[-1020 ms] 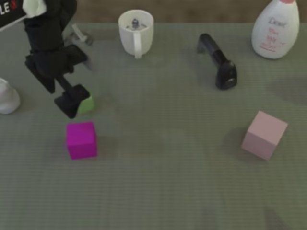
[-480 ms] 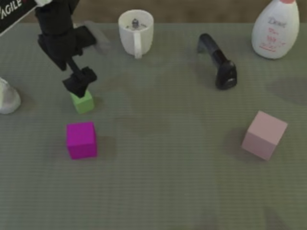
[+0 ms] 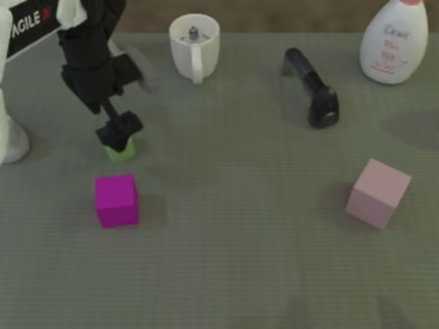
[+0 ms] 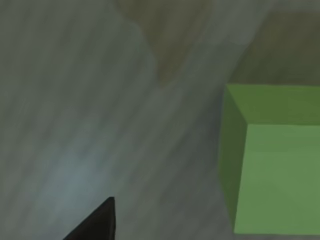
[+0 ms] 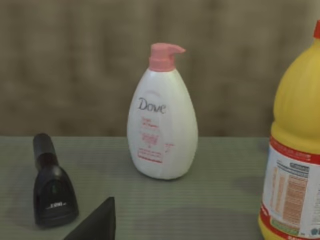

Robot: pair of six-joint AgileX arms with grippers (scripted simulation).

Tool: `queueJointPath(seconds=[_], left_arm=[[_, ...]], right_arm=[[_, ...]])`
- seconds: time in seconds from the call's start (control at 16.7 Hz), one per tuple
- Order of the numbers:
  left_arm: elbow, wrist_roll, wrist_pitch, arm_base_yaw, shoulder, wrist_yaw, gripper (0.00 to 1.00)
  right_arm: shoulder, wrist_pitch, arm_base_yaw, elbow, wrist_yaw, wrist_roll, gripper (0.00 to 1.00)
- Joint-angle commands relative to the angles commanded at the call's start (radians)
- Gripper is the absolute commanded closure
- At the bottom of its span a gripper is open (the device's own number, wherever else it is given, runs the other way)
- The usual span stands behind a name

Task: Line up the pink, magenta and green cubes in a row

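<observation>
The light green cube (image 3: 122, 151) rests on the table at the left, half hidden under my left gripper (image 3: 118, 132). The gripper hangs just above the cube's far side, open and holding nothing. The left wrist view shows the green cube (image 4: 272, 160) close up, off to one side of a single dark fingertip (image 4: 101, 222). The magenta cube (image 3: 116, 199) sits just in front of the green one, a small gap apart. The pale pink cube (image 3: 378, 192) stands far off at the right, turned at an angle. My right arm is out of the top view; its fingertip (image 5: 99, 222) shows over bare table.
Along the back stand a white mug (image 3: 195, 45), a black handheld scanner (image 3: 312, 88) and a white Dove pump bottle (image 3: 394, 41). A white object (image 3: 10, 137) lies at the left edge. A yellow bottle (image 5: 295, 150) stands near the right gripper.
My left gripper rose off the green cube toward the back, then drifted a little forward over it again. The green cube stayed on the table. The other cubes did not move.
</observation>
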Motion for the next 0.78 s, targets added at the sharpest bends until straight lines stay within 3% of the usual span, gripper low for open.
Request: queueJointPath(seconds=[0.24, 0.54, 0.78], left_arm=[[-0.111, 0.000, 0.159, 0.000, 0.042, 0.001, 0.00], [-0.128, 0.000, 0.179, -0.001, 0.051, 0.001, 0.00], [-0.128, 0.000, 0.179, -0.001, 0.051, 0.001, 0.30]], right_arm=[[0.000, 0.000, 0.000, 0.000, 0.000, 0.000, 0.00], [0.000, 0.000, 0.000, 0.000, 0.000, 0.000, 0.00], [0.000, 0.000, 0.000, 0.000, 0.000, 0.000, 0.00]])
